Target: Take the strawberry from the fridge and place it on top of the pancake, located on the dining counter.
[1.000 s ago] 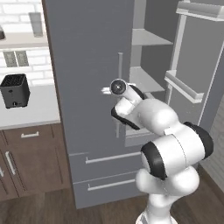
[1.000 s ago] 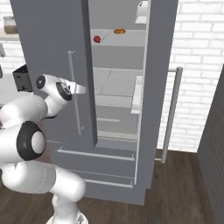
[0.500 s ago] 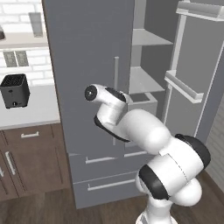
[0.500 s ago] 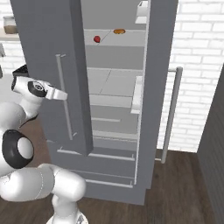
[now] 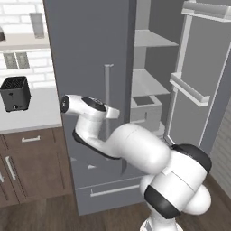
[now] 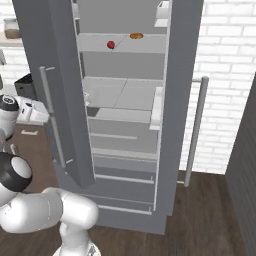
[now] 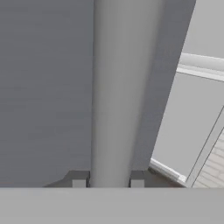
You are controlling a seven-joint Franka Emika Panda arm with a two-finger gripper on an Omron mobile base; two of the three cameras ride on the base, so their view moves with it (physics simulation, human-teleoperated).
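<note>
Grey fridge [image 6: 180, 100] handle [image 7: 116, 87], gripper [image 7: 107, 180] clamped

Fridge [image 5: 90, 54]: matt grey finish, smooth, no visible sheen. Door handle [image 7: 114, 92]: smooth, silvery brushed-metal look, satin rather than mirror-bright. Interior shelves [image 6: 125, 44]: pale grey, smooth and plastic-like. Cabinets [image 5: 31, 167]: brown wood with visible grain and small metal pulls. Toaster [image 5: 15, 93]: black, matt casing. Wall [image 6: 225, 60]: white brick, rough-jointed. Floor [image 6: 210, 215]: dark wood planks. Strawberry [image 6: 111, 44]: red, slightly glossy.
</note>
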